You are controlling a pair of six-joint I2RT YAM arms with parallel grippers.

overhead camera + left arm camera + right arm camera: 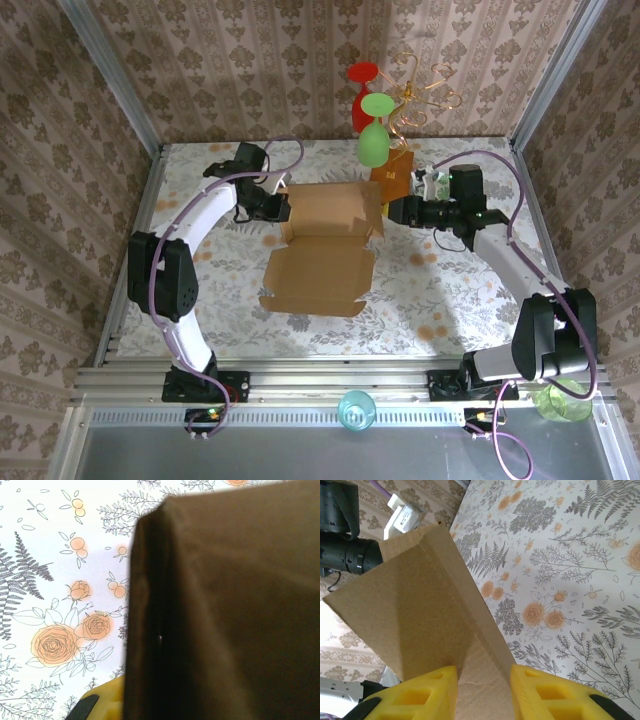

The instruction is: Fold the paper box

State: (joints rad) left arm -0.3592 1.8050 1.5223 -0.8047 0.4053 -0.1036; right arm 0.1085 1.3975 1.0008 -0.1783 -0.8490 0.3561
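The paper box [325,250] lies mid-table on the floral cloth, a light-brown cardboard sheet with its near flap flat and its far half raised into walls. My left gripper [272,205] is at the box's left wall. In the left wrist view dark cardboard [225,610] covers most of the frame, and one yellow finger [102,701] shows beside it. My right gripper [397,210] is at the box's right wall. In the right wrist view the folded wall [420,605] runs between the two yellow fingers [415,695], which are still part open.
A gold wire stand with red and green shapes [375,120] rises behind the box on an orange-brown block [395,175], close to my right gripper. A teal cup [356,410] and a green cup [565,400] sit by the front rail. Patterned walls enclose the table.
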